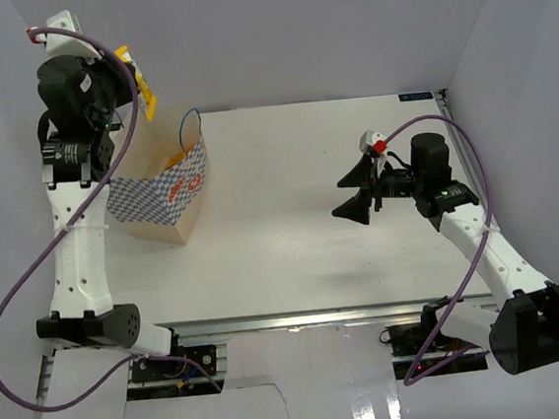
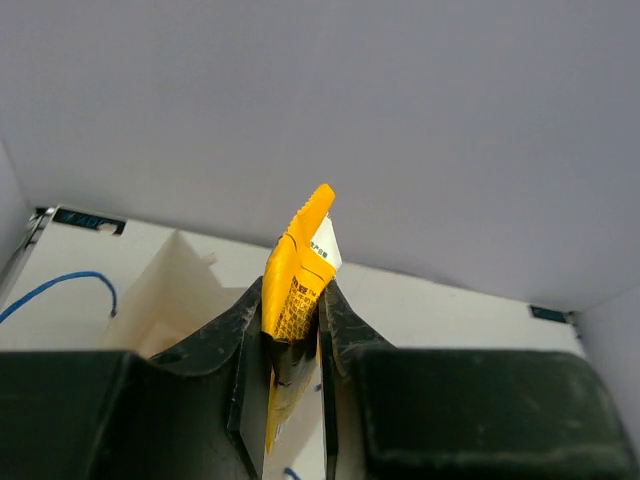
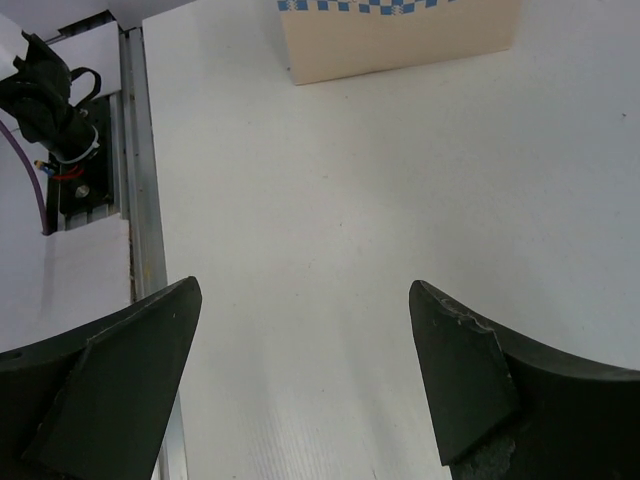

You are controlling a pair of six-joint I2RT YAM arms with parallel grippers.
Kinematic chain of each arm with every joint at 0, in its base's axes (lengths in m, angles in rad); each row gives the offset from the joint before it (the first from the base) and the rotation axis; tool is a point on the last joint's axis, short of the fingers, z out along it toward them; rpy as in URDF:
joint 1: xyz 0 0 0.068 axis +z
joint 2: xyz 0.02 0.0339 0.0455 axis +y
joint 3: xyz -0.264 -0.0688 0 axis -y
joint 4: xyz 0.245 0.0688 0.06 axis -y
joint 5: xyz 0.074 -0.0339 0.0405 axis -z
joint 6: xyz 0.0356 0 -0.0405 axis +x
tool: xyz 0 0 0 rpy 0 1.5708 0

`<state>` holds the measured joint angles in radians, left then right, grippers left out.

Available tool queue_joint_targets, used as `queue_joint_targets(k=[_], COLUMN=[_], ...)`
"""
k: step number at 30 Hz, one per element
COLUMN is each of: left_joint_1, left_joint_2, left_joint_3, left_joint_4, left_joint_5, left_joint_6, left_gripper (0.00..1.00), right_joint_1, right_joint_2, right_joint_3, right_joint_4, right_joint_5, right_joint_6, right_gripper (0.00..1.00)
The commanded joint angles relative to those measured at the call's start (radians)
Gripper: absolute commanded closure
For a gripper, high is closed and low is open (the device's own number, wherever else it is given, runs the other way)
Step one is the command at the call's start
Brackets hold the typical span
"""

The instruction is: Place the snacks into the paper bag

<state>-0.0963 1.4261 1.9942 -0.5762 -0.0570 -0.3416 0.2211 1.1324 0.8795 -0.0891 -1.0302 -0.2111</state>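
Left claw (image 2: pixel 292 305) on yellow wrapper (image 2: pixel 298 262), wrist and top views

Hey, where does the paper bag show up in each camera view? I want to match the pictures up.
Top external: the paper bag stands on the left side of the table, beside the left arm.
Left wrist: its tan inside shows lower left, next to the left fingers pinching a yellow wrapper.
Right wrist: its lower part crosses the top edge.
Shared landmark: the white table.
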Motion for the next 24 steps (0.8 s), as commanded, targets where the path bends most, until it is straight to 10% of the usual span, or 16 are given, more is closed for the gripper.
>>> queue_joint_targets(k=[1, 6, 9, 12, 24], left_joint_1=[0.024, 0.027, 0.027, 0.027, 0.027], left_joint_2=[0.057, 0.042, -0.001, -0.041, -0.457], left_joint_3=[-0.032, -0.247, -0.322, -0.327, -0.653], left_joint_4=[-0.053, 0.029, 0.068, 0.087, 0.383], left_joint_5=[-0.037, -0.003, -0.024, -0.017, 0.707], left_joint_6=[0.104, 0.138, 0.138, 0.138, -0.034], left_gripper=[0.85, 0.71, 0.24, 0.05, 0.02], right_joint_1=[-0.012, -0.019, -0.026, -0.035, -0.058], right_joint_2=[-0.037, -0.051, -0.046, -0.045, -0.124], right_joint_3=[-0.007, 0.012, 0.042, 0.07, 0.134], right_joint_4=[-0.058, -0.124, -0.204, -0.245, -0.339], right_joint_5=[0.033, 0.155, 0.284, 0.347, 0.749], right_joint_6=[-0.071, -0.076, -0.08, -0.085, -0.094], right_gripper=[0.1, 0.1, 0.1, 0.1, 0.1])
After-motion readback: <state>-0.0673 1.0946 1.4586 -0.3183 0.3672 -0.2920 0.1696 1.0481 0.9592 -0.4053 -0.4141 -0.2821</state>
